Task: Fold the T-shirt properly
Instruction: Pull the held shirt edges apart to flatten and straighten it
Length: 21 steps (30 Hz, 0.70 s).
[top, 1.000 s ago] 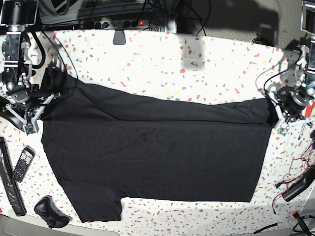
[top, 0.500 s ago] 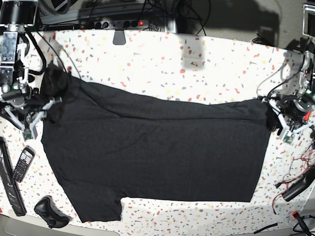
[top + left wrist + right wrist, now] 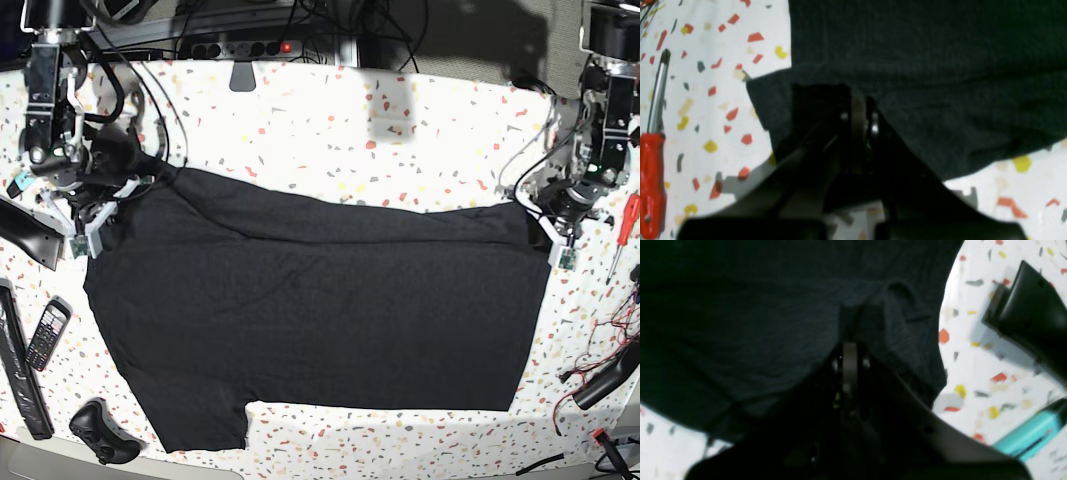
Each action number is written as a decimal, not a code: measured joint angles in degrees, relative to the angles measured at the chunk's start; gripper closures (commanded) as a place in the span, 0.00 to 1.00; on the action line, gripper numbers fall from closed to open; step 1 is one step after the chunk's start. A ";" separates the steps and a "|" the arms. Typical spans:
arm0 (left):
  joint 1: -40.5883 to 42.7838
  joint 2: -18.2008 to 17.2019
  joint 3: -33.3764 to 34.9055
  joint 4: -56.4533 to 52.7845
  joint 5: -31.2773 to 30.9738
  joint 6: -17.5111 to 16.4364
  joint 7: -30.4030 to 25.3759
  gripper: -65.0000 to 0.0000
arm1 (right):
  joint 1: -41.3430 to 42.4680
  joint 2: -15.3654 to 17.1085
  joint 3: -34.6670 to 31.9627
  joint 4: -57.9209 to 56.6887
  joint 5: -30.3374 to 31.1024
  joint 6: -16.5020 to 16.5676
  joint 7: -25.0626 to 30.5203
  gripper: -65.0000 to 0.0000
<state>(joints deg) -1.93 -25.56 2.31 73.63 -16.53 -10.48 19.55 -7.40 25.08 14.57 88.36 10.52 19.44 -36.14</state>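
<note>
The black T-shirt (image 3: 320,310) lies spread flat across the speckled table, plain side up, its upper part folded over into a long band. My left gripper (image 3: 545,228) is at the shirt's upper right corner, shut on the fabric (image 3: 826,96). My right gripper (image 3: 108,205) is at the shirt's upper left corner, shut on bunched fabric (image 3: 853,316). Both corners are held slightly above the table. The print side is hidden.
A red-handled screwdriver (image 3: 622,228) lies right of my left gripper; it also shows in the left wrist view (image 3: 651,160). A phone (image 3: 45,333), black controller (image 3: 100,430) and black bar (image 3: 20,370) sit at the left. A teal marker (image 3: 1030,433) lies near my right gripper. Cables (image 3: 610,350) trail at the right edge.
Both grippers have moved inward, toward each other, with the shirt's upper corners. The arms now stand more upright.
</note>
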 measured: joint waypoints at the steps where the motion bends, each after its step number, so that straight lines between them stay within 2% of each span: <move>1: -0.28 0.37 -0.07 -0.94 -0.04 -0.09 -0.24 1.00 | 0.37 -0.28 0.00 -1.51 0.15 -0.09 -0.70 1.00; 5: -0.31 2.73 -0.15 -6.51 -0.44 -0.20 -3.23 1.00 | 0.07 -1.60 0.04 -4.50 0.09 0.17 -0.13 1.00; 9: 1.20 2.12 -0.42 -6.91 -0.85 -0.94 -4.83 1.00 | -3.56 -1.66 0.09 -3.65 -3.02 0.35 2.80 1.00; 12: 4.52 0.00 -0.57 -4.35 -1.16 -4.55 -4.66 1.00 | -6.21 -1.81 0.81 -2.51 -4.87 0.39 4.00 1.00; 16: 9.51 -2.56 -0.61 0.39 -1.09 -4.96 -3.98 1.00 | -9.97 -1.97 3.93 -0.74 -4.66 0.81 4.26 1.00; 21: 14.03 -5.75 -0.42 4.90 -1.18 -5.27 -1.44 1.00 | -15.61 -1.97 11.15 1.79 -4.42 1.60 4.17 1.00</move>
<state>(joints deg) 12.10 -31.31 1.89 78.52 -17.72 -15.75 18.11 -23.00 23.11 25.71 90.15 6.11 21.04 -31.97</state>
